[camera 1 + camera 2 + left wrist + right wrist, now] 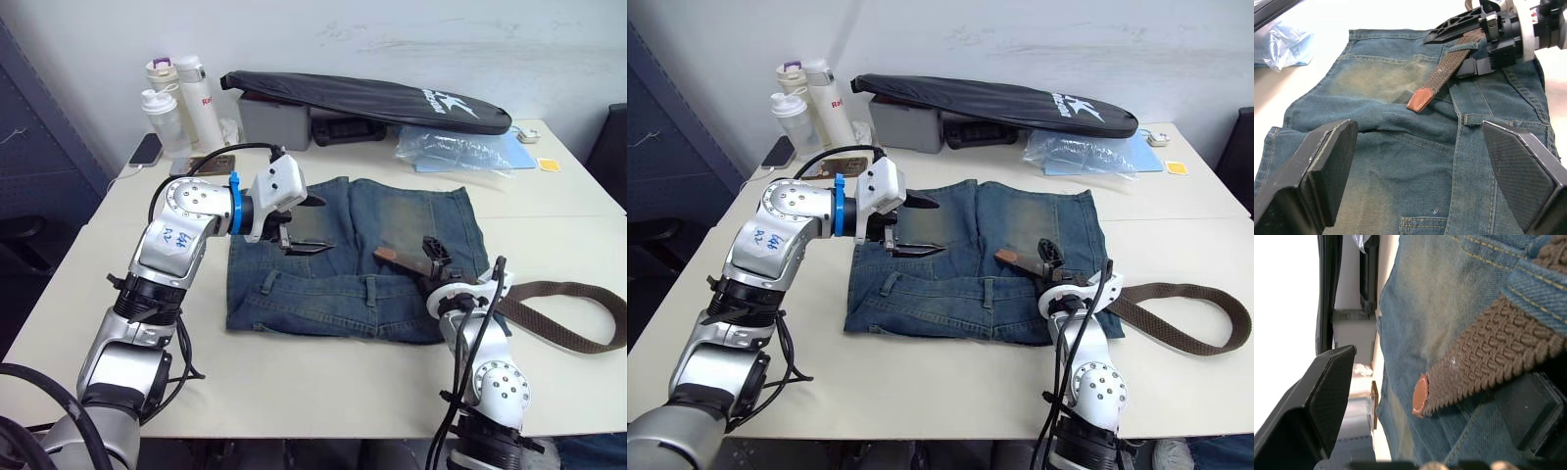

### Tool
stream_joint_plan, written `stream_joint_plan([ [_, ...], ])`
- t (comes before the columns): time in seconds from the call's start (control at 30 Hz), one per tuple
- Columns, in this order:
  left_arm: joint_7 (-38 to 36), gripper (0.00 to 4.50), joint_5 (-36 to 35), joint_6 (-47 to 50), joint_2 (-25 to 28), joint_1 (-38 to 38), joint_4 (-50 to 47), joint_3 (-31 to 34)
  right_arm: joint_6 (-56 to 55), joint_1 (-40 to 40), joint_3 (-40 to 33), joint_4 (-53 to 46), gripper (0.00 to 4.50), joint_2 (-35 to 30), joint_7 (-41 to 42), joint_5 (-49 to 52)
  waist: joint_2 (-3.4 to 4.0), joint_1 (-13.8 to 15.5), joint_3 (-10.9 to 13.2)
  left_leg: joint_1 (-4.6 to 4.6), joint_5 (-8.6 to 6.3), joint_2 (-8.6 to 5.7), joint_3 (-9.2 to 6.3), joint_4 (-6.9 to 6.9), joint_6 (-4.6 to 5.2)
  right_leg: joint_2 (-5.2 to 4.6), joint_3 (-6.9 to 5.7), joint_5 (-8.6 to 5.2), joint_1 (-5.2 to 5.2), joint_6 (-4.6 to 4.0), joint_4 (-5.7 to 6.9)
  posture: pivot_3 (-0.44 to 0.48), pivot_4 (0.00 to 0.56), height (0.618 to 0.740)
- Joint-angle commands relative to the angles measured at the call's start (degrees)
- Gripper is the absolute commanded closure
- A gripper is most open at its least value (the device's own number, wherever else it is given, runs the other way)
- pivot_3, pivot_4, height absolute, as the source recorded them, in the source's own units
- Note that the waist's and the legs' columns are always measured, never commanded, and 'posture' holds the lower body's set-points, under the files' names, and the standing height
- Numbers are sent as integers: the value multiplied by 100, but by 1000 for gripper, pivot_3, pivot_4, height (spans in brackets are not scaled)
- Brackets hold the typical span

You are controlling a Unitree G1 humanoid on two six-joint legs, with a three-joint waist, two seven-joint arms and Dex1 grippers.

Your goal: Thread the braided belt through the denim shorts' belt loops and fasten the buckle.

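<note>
The denim shorts (392,220) lie flat on the table, waistband toward me. The braided belt (573,338) curls on the table at the right and runs to the waistband. Its tan tip (1420,99) has passed under one of the belt loops (1464,47) and lies on the denim. My right gripper (431,266) is open at that loop, with the strap lying across one finger and the other finger apart. My left gripper (312,223) hangs open over the shorts' left half, holding nothing. Two more loops (370,287) show along the waistband. The buckle is out of view.
A long black bag (372,98) lies across a grey box (274,122) at the back. Bottles (181,103) and a phone (147,149) are at the back left. A clear plastic bag (456,152) sits at the back right.
</note>
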Motion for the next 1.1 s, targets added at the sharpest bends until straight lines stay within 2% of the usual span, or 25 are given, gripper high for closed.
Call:
stream_joint_plan([
  [0.03,48,0,-34,-98,49,-24,-167,46,-7,339,2,258,1239,224,-85,-133,0,0,0,-1,0,0,0,0,1,0,0,-1,-1,-2,2,0,150,622],
  [0.23,43,0,-15,-173,107,20,-113,49,120,484,-29,61,4364,30,219,180,1,-49,-23,-51,16,31,-13,37,24,37,8,-6,-5,-9,32,0,150,622],
  [0.37,32,0,-4,-213,127,32,-90,14,256,488,-134,-109,4364,-188,614,533,5,-50,-21,-59,5,73,-6,80,35,81,6,-28,-12,-47,31,0,150,622],
  [0.5,12,0,0,-256,137,-6,-42,-11,305,496,-385,-349,4364,-494,1601,927,21,-40,-13,-79,2,82,-4,78,43,93,8,-32,-11,-52,40,0,150,622],
  [0.67,-17,0,8,-302,149,-43,1,-40,1171,1059,-380,-475,4364,-1230,2478,1594,26,-46,-8,-89,3,81,-1,81,46,89,8,-32,-7,-52,32,0,150,622],
  [0.87,-7,0,6,-303,166,-39,4,-36,1503,1355,-389,-319,4364,-2017,3852,1104,24,-45,-2,-82,-2,80,0,76,62,90,7,-36,0,-58,-13,0,150,622],
  [1.1,13,0,-34,-185,211,82,-158,-15,1155,1183,132,-284,4364,-2065,4326,-468,18,-41,1,-57,9,79,-1,-4,71,85,7,-39,14,-58,-111,0,150,622],
])
